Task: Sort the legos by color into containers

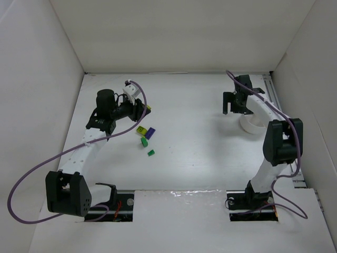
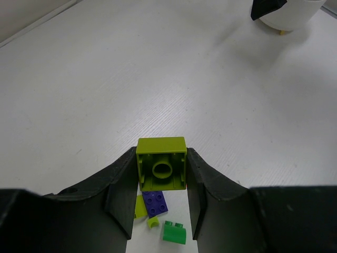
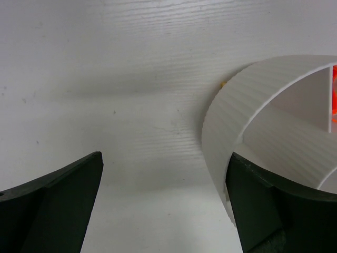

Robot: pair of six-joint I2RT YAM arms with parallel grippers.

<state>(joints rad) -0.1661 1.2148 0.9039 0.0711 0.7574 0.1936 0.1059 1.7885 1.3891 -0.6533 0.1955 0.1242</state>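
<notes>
Aloft, left pincer (image 2: 161,176) grips lime brick (image 2: 161,157) — shallow hold may drop it before the bowl (image 3: 247,105); right pincer (image 3: 164,200) agape.

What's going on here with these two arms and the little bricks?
The left gripper is pinching a lime green brick, held up over a few loose bricks on the table. The right gripper hangs open beside the white divided bowl, holding nothing. Something orange shows in one compartment.
</notes>
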